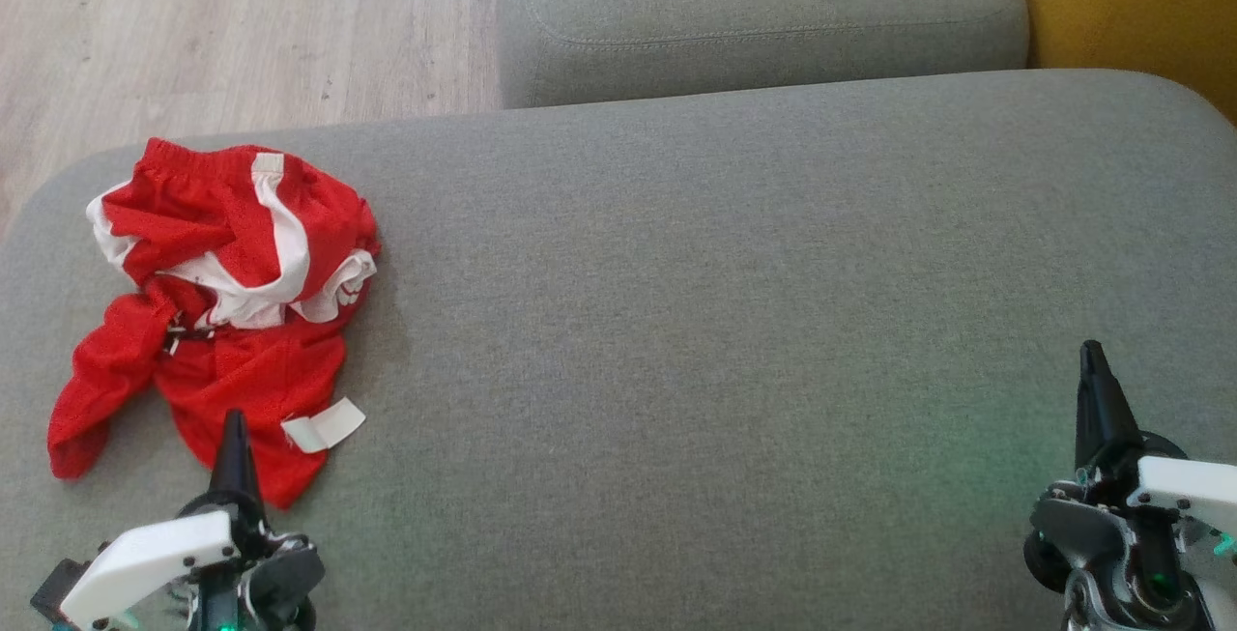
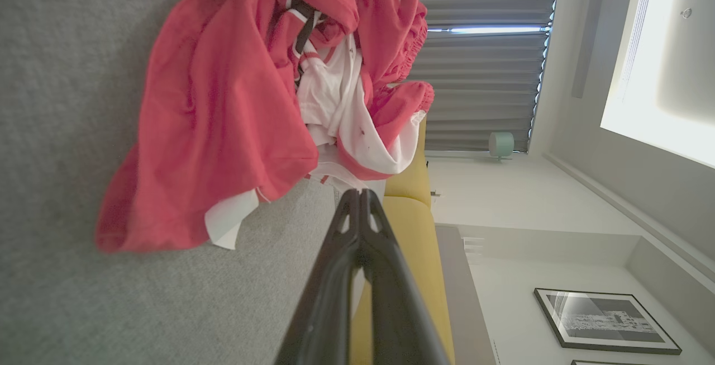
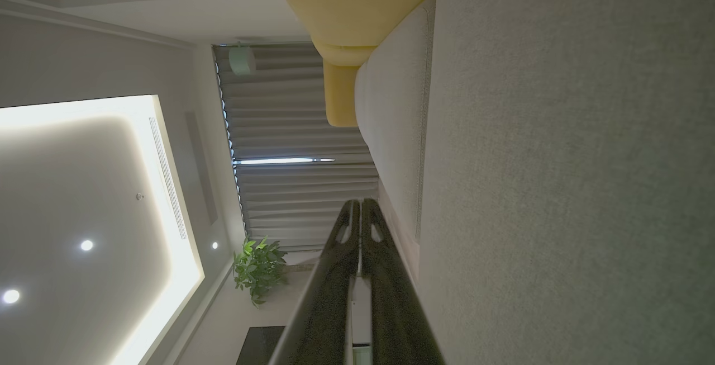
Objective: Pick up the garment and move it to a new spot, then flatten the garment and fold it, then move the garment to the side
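Observation:
A crumpled red and white garment (image 1: 217, 293) lies bunched at the left end of the grey sofa seat (image 1: 725, 322), with a white label sticking out at its near edge. My left gripper (image 1: 233, 423) sits at the lower left, shut and empty, its tip just over the garment's near edge. In the left wrist view the garment (image 2: 234, 102) lies just beyond the closed fingertips of the left gripper (image 2: 358, 192). My right gripper (image 1: 1093, 356) rests shut and empty at the lower right, far from the cloth; its wrist view shows the right gripper (image 3: 358, 203) with fingers pressed together beside the bare seat.
A second grey cushion (image 1: 754, 13) lies beyond the seat, with a yellow cushion (image 1: 1131, 3) at the back right. Pale wooden floor (image 1: 193, 32) shows at the upper left, past the seat's left edge. The seat's wide middle and right are bare fabric.

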Available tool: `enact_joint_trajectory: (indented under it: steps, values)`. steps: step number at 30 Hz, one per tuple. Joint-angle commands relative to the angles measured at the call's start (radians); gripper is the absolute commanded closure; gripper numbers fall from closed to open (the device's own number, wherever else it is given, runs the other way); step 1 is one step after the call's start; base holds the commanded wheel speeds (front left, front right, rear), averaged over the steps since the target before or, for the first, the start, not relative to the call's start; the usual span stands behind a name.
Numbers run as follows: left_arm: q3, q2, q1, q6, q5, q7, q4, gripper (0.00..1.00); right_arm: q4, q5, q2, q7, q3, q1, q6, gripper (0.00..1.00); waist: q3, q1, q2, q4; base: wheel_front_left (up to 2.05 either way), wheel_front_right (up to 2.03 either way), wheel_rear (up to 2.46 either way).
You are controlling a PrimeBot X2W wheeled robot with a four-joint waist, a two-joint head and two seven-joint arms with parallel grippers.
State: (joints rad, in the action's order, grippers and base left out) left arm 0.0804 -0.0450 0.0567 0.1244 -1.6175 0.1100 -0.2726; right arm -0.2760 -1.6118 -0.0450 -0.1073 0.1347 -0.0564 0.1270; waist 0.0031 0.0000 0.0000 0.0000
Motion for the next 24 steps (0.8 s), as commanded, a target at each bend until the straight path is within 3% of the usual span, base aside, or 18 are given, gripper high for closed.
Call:
enact_joint_trajectory:
  steps: [1, 24]
  values:
    - [0.033, -0.005, 0.051, 0.006, 0.009, 0.003, 0.028, 1.00, 0.031, 0.003, -0.005, -0.006, -0.021, -0.051, 0.004, 1.00, 0.000, 0.0000, 0.0000, 0.000, 0.00, 0.00, 0.00]
    - [0.033, -0.005, 0.051, 0.006, 0.009, 0.003, 0.028, 1.00, 0.031, 0.003, -0.005, -0.006, -0.021, -0.051, 0.004, 1.00, 0.000, 0.0000, 0.0000, 0.000, 0.00, 0.00, 0.00]
